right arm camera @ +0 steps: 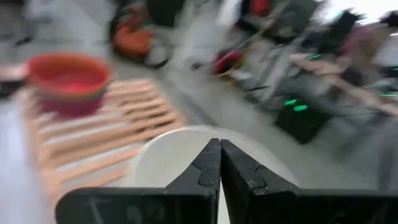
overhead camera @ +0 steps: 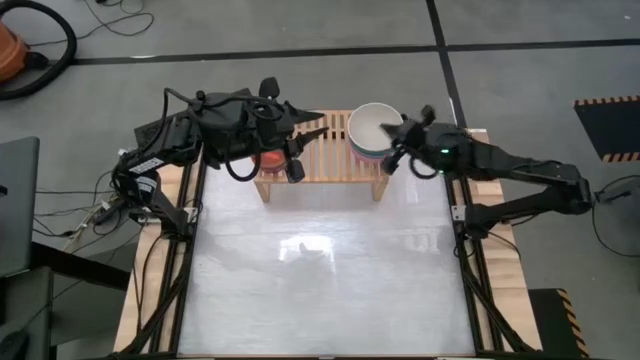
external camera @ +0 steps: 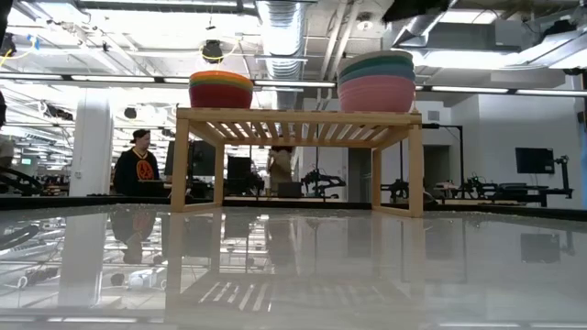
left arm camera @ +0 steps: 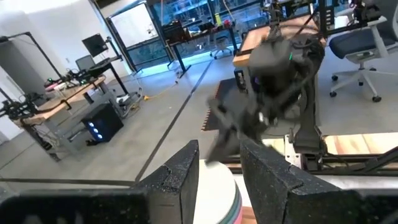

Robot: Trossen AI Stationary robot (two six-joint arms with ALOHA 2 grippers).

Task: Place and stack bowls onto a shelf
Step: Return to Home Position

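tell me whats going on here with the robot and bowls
Two stacks sit on the wooden shelf: a small stack topped by an orange-red bowl and a bigger stack topped by a white bowl. Neither arm holds anything. The left gripper, open, hovers above the shelf near the small stack; the right gripper, shut, hovers at the white bowl's rim.

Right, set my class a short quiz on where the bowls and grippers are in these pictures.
1. True or false: the smaller stack and the larger stack of bowls both stand on the shelf.
2. The larger stack's top bowl is: A white, B blue, C orange?
3. Fill in: the right gripper's fingers are ____.
Key: 1 true; 2 A; 3 shut.
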